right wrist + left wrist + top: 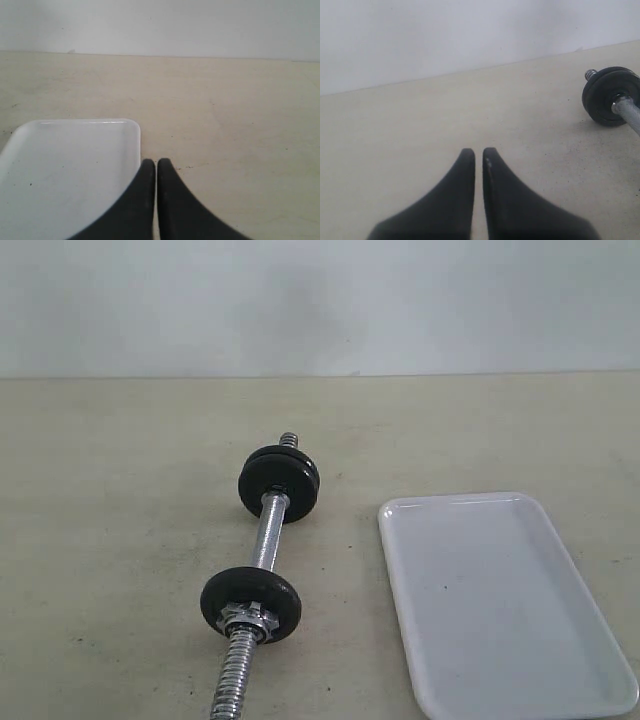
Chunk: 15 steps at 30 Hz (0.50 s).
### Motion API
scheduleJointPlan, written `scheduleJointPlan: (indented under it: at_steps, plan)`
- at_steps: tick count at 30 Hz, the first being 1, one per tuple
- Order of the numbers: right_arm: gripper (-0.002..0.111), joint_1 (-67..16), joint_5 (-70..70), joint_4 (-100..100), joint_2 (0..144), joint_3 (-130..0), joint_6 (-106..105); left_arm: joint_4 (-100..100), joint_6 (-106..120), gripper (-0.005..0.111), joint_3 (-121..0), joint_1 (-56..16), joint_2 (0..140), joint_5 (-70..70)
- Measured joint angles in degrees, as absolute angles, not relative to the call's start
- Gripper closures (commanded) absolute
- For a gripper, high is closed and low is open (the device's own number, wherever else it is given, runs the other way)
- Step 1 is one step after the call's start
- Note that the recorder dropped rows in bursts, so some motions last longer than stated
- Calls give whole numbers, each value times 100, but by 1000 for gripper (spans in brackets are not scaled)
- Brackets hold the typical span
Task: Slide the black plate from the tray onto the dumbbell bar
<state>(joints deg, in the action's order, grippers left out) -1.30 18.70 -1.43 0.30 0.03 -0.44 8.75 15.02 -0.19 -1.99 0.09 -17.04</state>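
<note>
The left gripper (pixel 478 150) was seen with its jaws drawn together to a thin slit and nothing held between them; the right gripper (pixel 156 161) was likewise pressed closed and empty. No black plate was found in the tray (pixel 70 170), whose white floor was seen bare in the exterior view and, as far as it showed, in the right wrist view. The only black discs in sight were threaded on the dumbbell bar (pixel 266 540): a pair (pixel 279 483) at its far end and a single one (pixel 250 602) at its near end, backed by a chrome nut (pixel 247 619). From this the plate was judged to be on the bar already, though which disc it was could not be told. The bar's long axis was laid roughly along the direction the jaws pointed, with a bare threaded end (pixel 232 680) nearest. It was placed ahead of the left jaws and off toward the right arm's side, so the left arm was judged the nearer. The tray's far corner was seen just beside the right jaws, on the side facing the bar.
</note>
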Motion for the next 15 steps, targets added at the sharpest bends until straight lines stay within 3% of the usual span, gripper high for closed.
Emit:
scheduleJointPlan:
  at_steps: [15]
  plan:
    - [109, -130, 1890, -143, 30, 3, -44, 661, 845, 102, -19, -199, 9, -1753]
